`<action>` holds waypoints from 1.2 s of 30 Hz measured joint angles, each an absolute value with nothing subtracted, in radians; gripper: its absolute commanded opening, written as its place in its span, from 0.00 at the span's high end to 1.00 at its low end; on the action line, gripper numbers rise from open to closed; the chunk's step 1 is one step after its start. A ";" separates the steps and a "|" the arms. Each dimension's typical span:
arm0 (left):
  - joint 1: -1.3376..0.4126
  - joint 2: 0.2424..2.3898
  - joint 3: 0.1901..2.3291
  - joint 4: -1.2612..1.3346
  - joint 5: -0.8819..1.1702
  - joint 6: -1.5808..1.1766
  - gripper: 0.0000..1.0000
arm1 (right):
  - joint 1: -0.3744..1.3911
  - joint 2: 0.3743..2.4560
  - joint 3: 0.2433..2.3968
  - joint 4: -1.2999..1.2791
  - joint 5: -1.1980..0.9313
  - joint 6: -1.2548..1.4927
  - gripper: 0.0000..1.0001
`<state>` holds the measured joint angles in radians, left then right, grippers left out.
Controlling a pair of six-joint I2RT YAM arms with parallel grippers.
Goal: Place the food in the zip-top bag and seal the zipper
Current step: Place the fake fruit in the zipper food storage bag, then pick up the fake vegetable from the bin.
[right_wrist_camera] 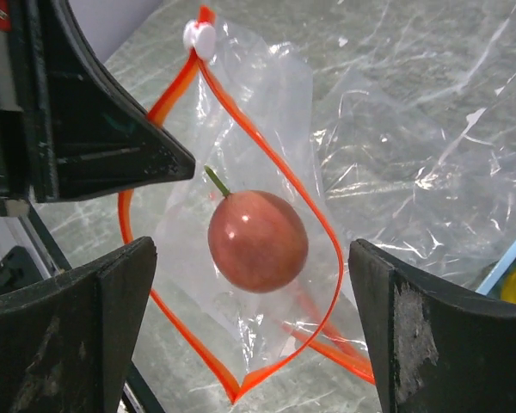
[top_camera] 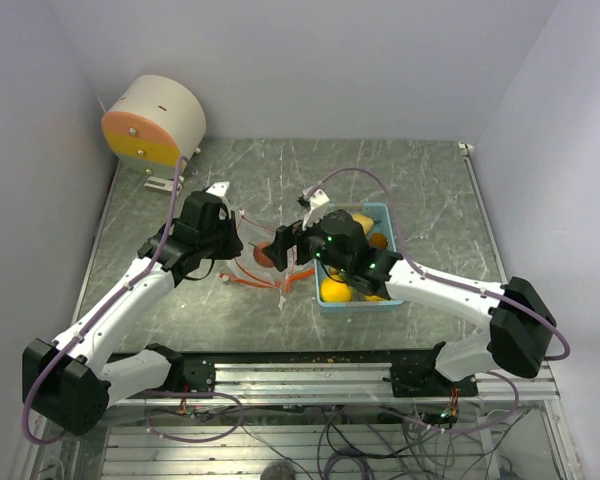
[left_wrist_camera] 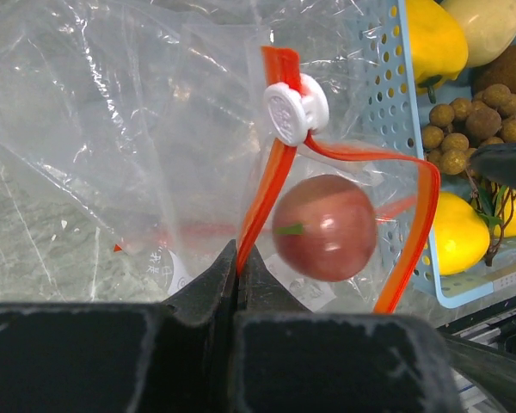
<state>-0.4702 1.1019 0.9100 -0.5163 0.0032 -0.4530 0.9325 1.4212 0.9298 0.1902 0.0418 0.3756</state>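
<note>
A clear zip-top bag (top_camera: 248,268) with an orange zipper rim (left_wrist_camera: 260,202) and a white slider (left_wrist_camera: 291,110) lies on the table left of the tray. My left gripper (left_wrist_camera: 238,256) is shut on the orange rim, holding the mouth up. A dark red apple (right_wrist_camera: 258,241) shows inside the open orange loop, slightly blurred in the left wrist view (left_wrist_camera: 324,228). My right gripper (right_wrist_camera: 251,251) hovers over the mouth, open, with its fingers (right_wrist_camera: 112,301) well apart from the apple. More food sits in the light blue tray (left_wrist_camera: 385,86): yellow fruits (left_wrist_camera: 460,234) and a cluster of small brown balls (left_wrist_camera: 466,129).
A white and orange cylinder (top_camera: 155,122) stands at the back left corner. The light blue tray (top_camera: 388,213) sits right of the bag, partly under my right arm. White walls close in three sides. A metal rail (top_camera: 310,372) runs along the near edge.
</note>
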 measured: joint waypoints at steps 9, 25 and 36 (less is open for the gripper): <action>-0.474 1.102 0.907 -0.514 0.004 -0.453 0.93 | 0.924 1.258 0.915 0.067 0.263 0.408 0.00; -0.484 1.087 0.904 -0.513 0.004 -0.453 0.93 | 0.631 1.195 0.778 -0.376 0.492 0.611 0.02; -0.488 1.084 0.904 -0.513 0.004 -0.453 0.93 | 0.629 1.199 0.759 -0.440 0.530 0.633 0.17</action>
<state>-0.4881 1.0843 0.9039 -0.5125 0.0040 -0.4530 0.6292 1.1992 0.7593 -0.4404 0.5301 0.6331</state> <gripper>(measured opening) 0.078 0.883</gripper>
